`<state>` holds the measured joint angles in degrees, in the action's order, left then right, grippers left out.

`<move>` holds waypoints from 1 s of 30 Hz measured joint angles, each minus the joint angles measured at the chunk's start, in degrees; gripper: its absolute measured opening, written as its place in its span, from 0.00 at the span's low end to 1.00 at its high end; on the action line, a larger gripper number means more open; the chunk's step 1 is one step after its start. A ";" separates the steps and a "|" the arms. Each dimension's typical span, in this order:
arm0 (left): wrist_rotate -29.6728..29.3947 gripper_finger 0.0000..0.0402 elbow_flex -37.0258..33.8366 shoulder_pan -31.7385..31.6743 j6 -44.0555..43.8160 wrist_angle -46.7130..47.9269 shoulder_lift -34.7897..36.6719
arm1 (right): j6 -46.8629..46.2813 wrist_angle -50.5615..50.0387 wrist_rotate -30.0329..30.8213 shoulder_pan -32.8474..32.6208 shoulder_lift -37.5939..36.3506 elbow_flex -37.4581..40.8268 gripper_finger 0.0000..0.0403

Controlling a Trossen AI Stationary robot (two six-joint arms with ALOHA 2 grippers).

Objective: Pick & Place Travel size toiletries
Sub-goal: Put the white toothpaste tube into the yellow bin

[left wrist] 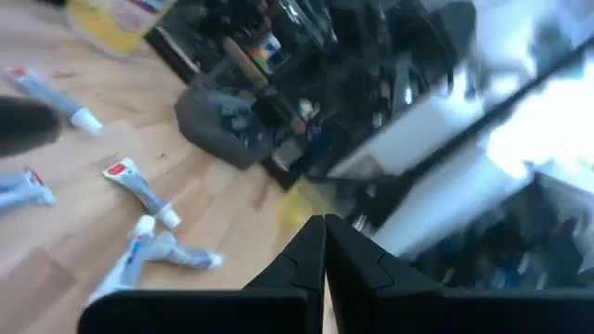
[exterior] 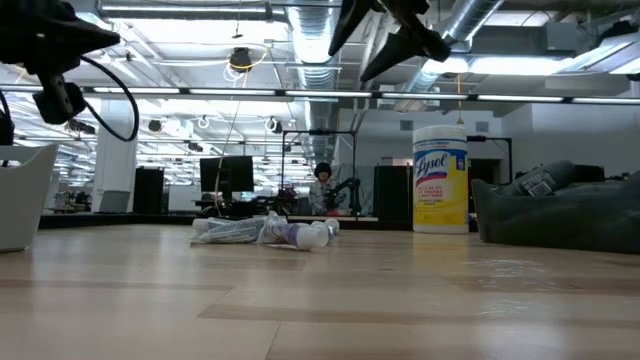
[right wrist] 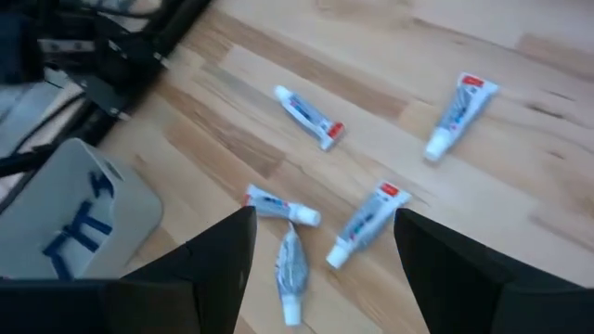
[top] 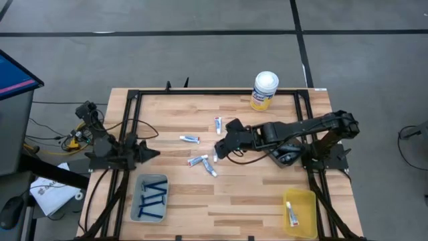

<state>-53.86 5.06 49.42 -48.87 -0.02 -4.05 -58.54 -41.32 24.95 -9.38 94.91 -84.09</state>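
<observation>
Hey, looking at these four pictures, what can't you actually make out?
- Print on the loose tubes: too small in the high view, blurred in the wrist views.
- How the tubes in the low view's cluster lie: they overlap each other.
- Contents of the dark tray: the right arm covers it in the high view.
- The razors in the grey tray: partly hidden by a finger of the open right gripper.
- Room beyond the shut left gripper: blurred.

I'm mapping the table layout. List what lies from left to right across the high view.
Left gripper → grey tray holding blue razors → white tubes → right gripper, above the tubes → yellow canister → yellow tray with one tube.
</observation>
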 joint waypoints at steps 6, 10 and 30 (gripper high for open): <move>-0.09 0.00 -0.07 0.01 -3.92 -2.99 -0.07 | -5.79 -3.46 -0.49 0.11 0.03 0.02 0.62; -0.12 0.00 -0.07 0.01 -3.92 -3.11 -0.07 | -8.16 -5.04 -1.24 1.59 2.31 0.13 0.62; 0.28 0.00 -0.15 0.01 -3.92 -4.03 -1.62 | -8.71 6.43 -8.51 7.77 21.69 0.00 0.62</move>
<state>-53.58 4.91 49.43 -52.80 -4.05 -5.67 -67.25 -34.89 16.45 -1.62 116.60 -84.09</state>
